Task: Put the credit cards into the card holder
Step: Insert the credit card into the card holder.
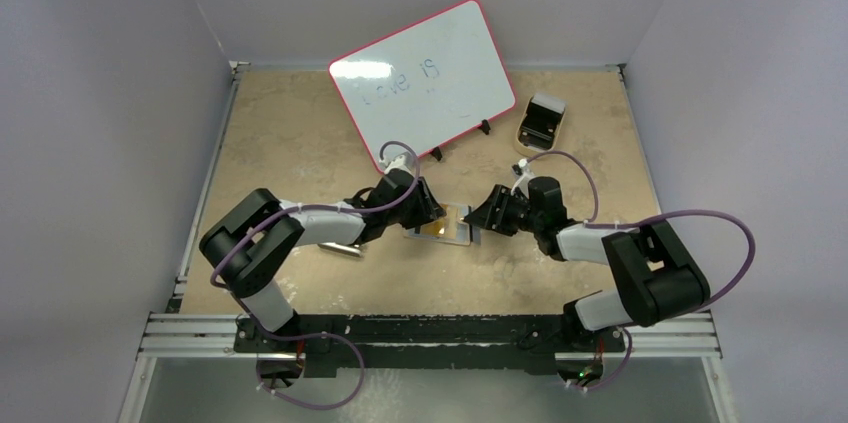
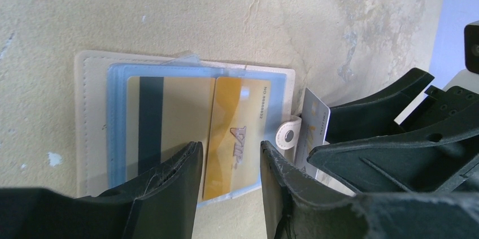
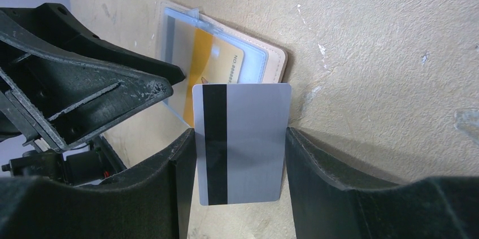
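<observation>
Credit card (image 3: 248,160) in right gripper (image 3: 240,135), left gripper (image 2: 229,157) alongside.

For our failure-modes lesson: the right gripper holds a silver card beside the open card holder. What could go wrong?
1. The silver card in the right gripper sits by the snap tab and may catch there.
2. The clear sleeve already shows a gold card, so a jam is possible.
3. The left gripper, open over the card holder, is close; the grippers might collide.
</observation>
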You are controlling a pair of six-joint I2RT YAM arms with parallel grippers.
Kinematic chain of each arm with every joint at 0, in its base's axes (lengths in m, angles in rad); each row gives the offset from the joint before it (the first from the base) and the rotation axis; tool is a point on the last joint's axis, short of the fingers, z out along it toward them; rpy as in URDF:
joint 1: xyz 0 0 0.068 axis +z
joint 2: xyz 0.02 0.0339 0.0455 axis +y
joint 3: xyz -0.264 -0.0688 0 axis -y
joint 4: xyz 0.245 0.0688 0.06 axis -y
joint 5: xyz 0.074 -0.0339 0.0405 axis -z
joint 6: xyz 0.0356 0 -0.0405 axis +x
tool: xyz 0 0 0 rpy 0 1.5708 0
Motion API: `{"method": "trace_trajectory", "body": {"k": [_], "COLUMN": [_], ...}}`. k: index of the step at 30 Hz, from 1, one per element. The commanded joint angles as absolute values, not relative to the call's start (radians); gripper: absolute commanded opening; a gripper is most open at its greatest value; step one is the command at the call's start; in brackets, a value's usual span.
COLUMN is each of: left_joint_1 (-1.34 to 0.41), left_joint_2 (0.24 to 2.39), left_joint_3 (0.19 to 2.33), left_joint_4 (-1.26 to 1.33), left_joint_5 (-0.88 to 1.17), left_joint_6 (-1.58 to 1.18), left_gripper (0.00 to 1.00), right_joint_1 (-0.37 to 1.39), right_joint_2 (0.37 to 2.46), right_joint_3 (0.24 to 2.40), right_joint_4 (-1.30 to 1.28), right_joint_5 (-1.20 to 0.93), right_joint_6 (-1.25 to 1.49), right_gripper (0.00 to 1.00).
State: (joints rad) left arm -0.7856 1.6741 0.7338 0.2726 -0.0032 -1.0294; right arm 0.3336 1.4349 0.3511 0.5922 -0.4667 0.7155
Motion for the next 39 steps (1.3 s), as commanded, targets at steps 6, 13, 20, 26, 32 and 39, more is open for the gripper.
{"method": "trace_trajectory", "body": {"k": [6, 13, 20, 26, 32, 39], "left_joint_1": [-0.787, -0.794, -0.809, -0.833, -0.842, -0.831], "left_joint_2": [1.693, 1.719, 1.731, 1.748, 1.708, 1.618], "left_joint_3": [0.752, 0.750, 0.761, 0.766, 0.776, 0.782], "left_joint_4": [0.345, 0.387, 0.423, 0.462, 0.475, 0.310], "left_joint_5": [0.032, 0.051, 0.066, 0.069, 0.057, -0.025], "left_joint_6": [-1.054, -1.082, -1.112, -1.146, -1.159, -1.103], "left_gripper": [0.42, 0.42, 0.42, 0.42, 0.42, 0.44], "right_joint_1": [0.337, 0.337, 0.337, 0.337, 0.337, 0.337], "right_joint_2": [1.460, 1.460, 1.465, 1.471, 1.459, 1.446], "right_joint_3": [0.330, 0.323, 0.319, 0.317, 0.312, 0.316], "right_joint_4": [0.649, 0.662, 0.675, 0.684, 0.679, 0.656], "right_joint_5": [-0.497, -0.501, -0.505, -0.508, -0.504, -0.495], "right_joint_6": [0.716, 0.722, 0.723, 0.724, 0.721, 0.710], "right_gripper": [0.00, 0.00, 0.00, 0.00, 0.00, 0.00]}}
